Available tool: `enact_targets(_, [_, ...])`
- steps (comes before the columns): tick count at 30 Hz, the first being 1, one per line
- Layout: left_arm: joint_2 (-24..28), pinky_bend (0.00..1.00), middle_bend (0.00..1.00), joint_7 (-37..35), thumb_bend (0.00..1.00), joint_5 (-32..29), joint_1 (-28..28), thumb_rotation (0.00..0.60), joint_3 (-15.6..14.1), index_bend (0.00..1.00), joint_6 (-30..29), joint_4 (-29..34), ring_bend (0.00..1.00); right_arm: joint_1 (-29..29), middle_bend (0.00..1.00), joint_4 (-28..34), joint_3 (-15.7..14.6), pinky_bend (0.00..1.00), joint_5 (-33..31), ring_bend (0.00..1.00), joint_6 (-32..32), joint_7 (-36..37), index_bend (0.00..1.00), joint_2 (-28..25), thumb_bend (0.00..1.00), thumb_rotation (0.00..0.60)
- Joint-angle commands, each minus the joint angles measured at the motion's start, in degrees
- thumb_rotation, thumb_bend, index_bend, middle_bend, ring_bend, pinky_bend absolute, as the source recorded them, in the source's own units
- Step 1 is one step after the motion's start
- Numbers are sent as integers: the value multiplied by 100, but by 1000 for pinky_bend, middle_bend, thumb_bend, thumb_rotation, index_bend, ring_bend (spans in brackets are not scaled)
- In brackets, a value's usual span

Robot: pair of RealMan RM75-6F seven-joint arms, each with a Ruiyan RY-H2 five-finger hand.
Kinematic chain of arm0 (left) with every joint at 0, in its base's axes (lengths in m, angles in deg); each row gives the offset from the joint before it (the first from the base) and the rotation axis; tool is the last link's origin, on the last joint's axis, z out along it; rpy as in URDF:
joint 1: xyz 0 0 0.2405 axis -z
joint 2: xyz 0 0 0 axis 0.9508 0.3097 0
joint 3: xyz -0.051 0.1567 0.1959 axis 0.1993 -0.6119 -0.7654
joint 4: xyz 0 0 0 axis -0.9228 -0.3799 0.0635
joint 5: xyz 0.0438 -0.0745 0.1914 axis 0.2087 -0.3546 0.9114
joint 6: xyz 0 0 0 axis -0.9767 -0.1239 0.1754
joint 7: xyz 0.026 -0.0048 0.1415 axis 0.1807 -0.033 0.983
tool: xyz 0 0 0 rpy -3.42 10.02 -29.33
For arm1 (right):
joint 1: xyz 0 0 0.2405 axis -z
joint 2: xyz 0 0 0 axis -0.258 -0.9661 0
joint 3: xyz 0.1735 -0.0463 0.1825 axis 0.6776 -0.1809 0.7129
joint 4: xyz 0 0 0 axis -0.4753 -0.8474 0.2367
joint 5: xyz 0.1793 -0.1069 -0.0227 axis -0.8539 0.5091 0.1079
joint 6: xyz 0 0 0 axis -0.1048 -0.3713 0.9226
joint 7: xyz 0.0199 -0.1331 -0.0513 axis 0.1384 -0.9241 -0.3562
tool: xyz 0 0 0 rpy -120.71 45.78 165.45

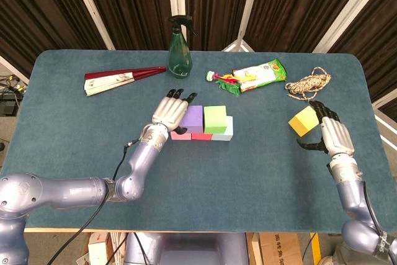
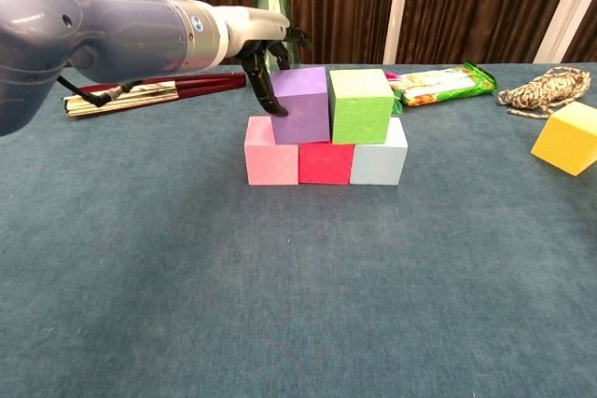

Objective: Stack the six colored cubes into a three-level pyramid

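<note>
A pink cube (image 2: 271, 151), a red cube (image 2: 326, 162) and a light blue cube (image 2: 379, 160) form a row on the table. On top stand a purple cube (image 2: 303, 104) and a green cube (image 2: 360, 104), side by side with a thin gap between them. My left hand (image 1: 169, 111) rests open against the purple cube's left side, thumb on the front-left edge and fingers stretched back past it. The yellow cube (image 1: 303, 120) sits on the table at the right. My right hand (image 1: 332, 131) is just right of it, fingers spread and holding nothing.
A green spray bottle (image 1: 180, 41) stands behind the stack. A folded fan (image 1: 118, 80) lies at the back left. A snack packet (image 1: 260, 74) and a coil of rope (image 1: 308, 82) lie at the back right. The blue table cloth (image 1: 205, 178) stretches in front.
</note>
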Motion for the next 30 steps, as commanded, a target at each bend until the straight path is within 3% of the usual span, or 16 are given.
enact_targets(1, [0,22,340,4,357,-7,3,600,0,13,1,2,39,1,0,-2,2,11,-6,0,0,4,0,0,270,600])
enact_targets(30, [85,21,206,46,312,-59,-18,600,-29,0,-13,96,33,-15,0,11,-22,11,-27,0,22,-56,0,-1,271,600])
